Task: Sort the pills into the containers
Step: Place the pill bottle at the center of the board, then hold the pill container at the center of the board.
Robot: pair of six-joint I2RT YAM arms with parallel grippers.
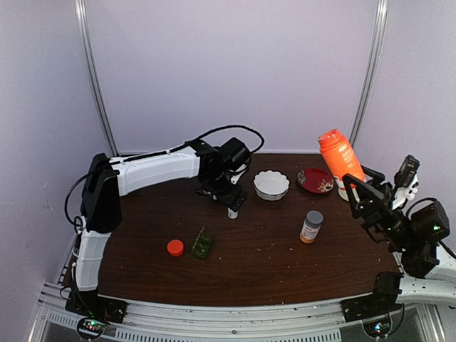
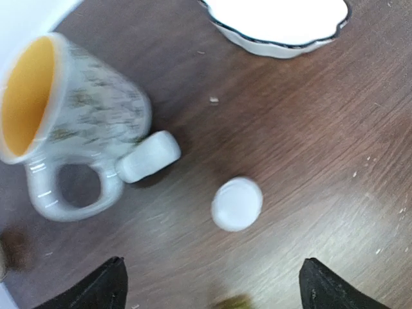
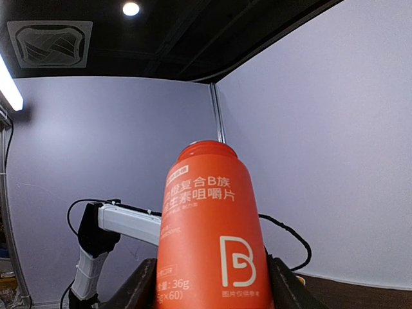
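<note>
The dark green pill box (image 1: 203,244), the container, lies at the table's near left, with an orange cap (image 1: 175,247) beside it. No pills show. My left gripper (image 1: 233,199) (image 2: 215,288) hangs open over a tiny white bottle (image 1: 233,212) (image 2: 237,204) that stands upright, with nothing between its fingers. A second tiny white bottle (image 2: 148,156) lies on its side against a mug (image 2: 77,116). At the right, my right gripper (image 1: 355,187) (image 3: 212,283) is shut on the uncapped orange bottle (image 1: 338,156) (image 3: 212,232), held up off the table.
A white scalloped bowl (image 1: 271,184) (image 2: 277,29) stands just right of the left gripper. A dark red plate (image 1: 315,180) sits beyond it. A small bottle with a grey cap (image 1: 311,226) stands at the centre right. The mug stands upright, its yellow inside showing.
</note>
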